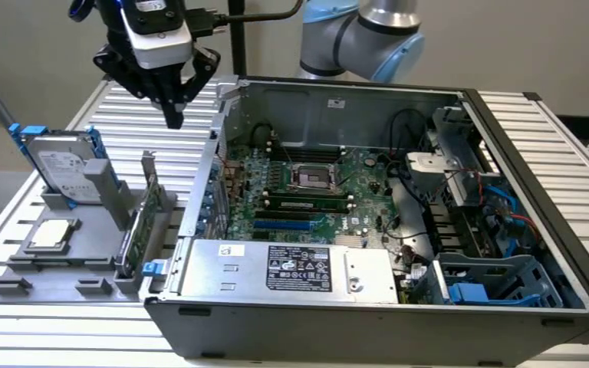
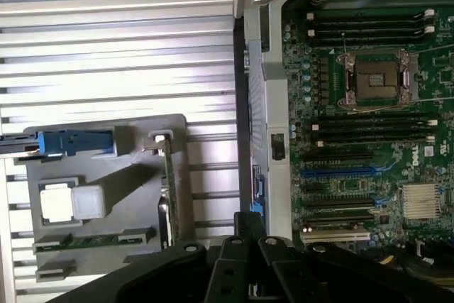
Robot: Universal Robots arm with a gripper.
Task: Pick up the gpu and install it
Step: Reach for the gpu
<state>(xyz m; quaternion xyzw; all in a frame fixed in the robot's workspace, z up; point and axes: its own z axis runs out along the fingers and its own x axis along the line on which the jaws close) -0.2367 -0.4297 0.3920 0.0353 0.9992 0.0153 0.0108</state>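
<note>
One grey tray (image 1: 59,276) is the reference. Hard drive (image 1: 64,165) upright at its far end. Gpu (image 1: 139,230) stands on edge along its side toward the exterior view's right. Gripper (image 1: 175,116) hangs above that side, fingers pressed together, empty. Computer case (image 1: 376,326) just beside.

Pretty bright, even light. Wrist view gets harsh glare off the slatted surface (image 2: 113,33), and the computer case (image 1: 376,330) is dimmer inside.

Open air above the gpu (image 1: 139,228); hard drive (image 1: 64,172) and case wall (image 1: 202,192) flank it.
</note>
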